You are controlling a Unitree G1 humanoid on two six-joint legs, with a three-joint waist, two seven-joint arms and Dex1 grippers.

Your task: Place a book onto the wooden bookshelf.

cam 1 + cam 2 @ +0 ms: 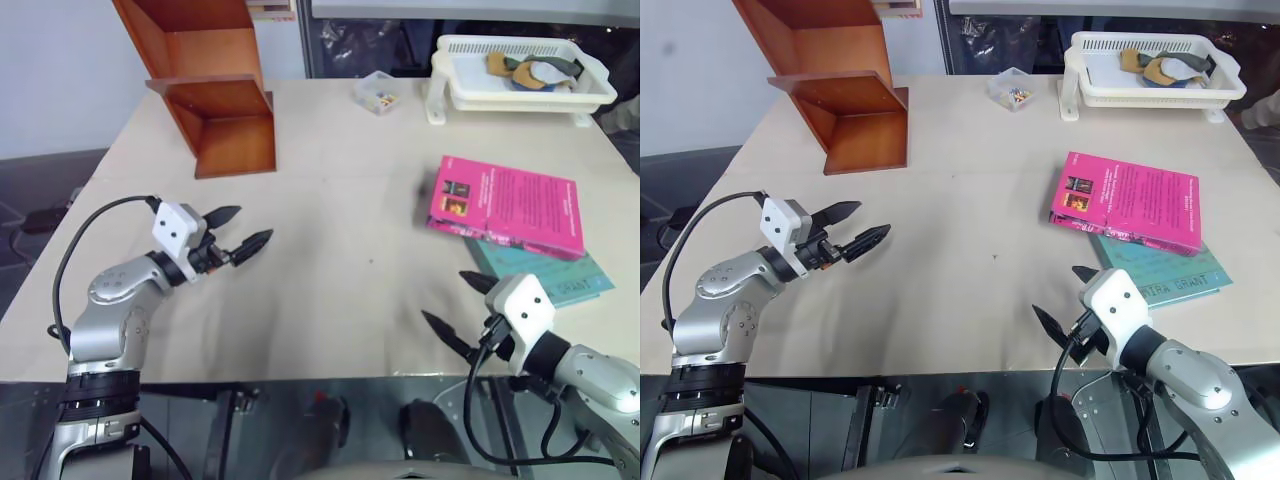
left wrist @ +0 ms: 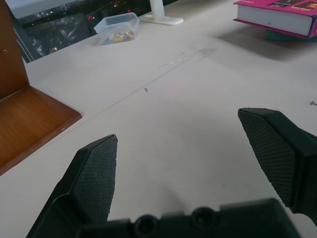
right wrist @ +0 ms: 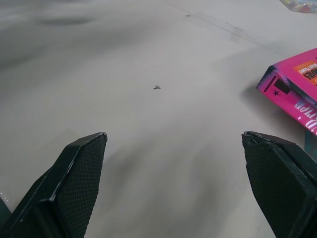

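In the head views, a bright magenta-pink thick paperback book (image 1: 508,207) lies flat, cover up, on the right part of the pale beige matte desk (image 1: 340,230). Its long axis runs left to right, tilted slightly, with the small yellow and black squares at its left end. It overlaps a thinner teal-green book (image 1: 560,275) beneath it. The reddish-brown varnished wooden bookshelf (image 1: 215,90), with slanted side panels and open compartments, stands at the far left of the desk, well apart from the pink book. A white slotted plastic basket tray (image 1: 520,72) sits at the far right, and a small clear plastic tub (image 1: 376,92) beside it. The left gripper (image 1: 238,232) hovers over the desk's near left with its black fingers spread and empty; the right gripper (image 1: 461,309) sits near the front edge, just short of the teal book, fingers likewise apart.

The left wrist view shows textured black fingers (image 2: 94,181) released above bare desk, the pink book's page edges far ahead.

The right wrist view shows fingers (image 3: 74,183) wide apart, the pink book's corner (image 3: 292,87) beside them.
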